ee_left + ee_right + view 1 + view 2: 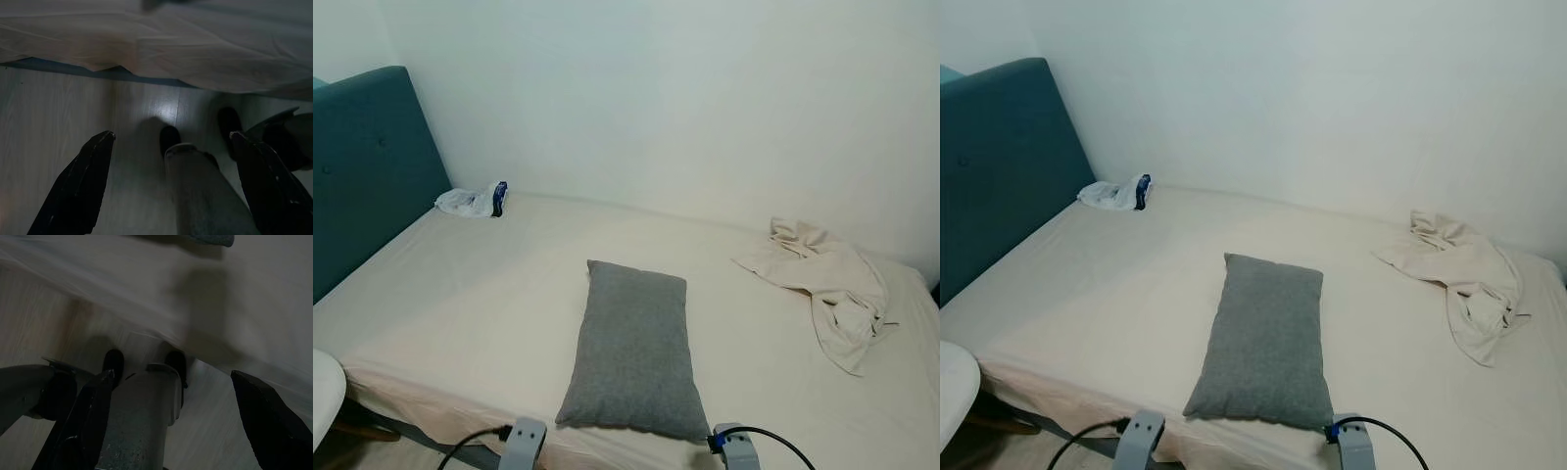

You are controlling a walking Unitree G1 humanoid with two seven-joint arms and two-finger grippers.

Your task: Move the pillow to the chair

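Grey rectangular fabric pillow (633, 350) flat at near edge of cream-sheeted bed (489, 294), crumpled beige cloth (827, 286) far right, left gripper (171, 181) and right gripper (176, 416) low over floor, jaws apart.

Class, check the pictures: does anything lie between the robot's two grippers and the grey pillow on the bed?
Nothing visible does. The pillow lies alone near the bed's front edge, apart from the cloth and bag. Both grippers, left and right, hang open over the floor.

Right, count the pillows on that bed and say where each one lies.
1. The grey pillow lies flat on the bed near its front edge. Another could be hidden under the crumpled cloth at the right.
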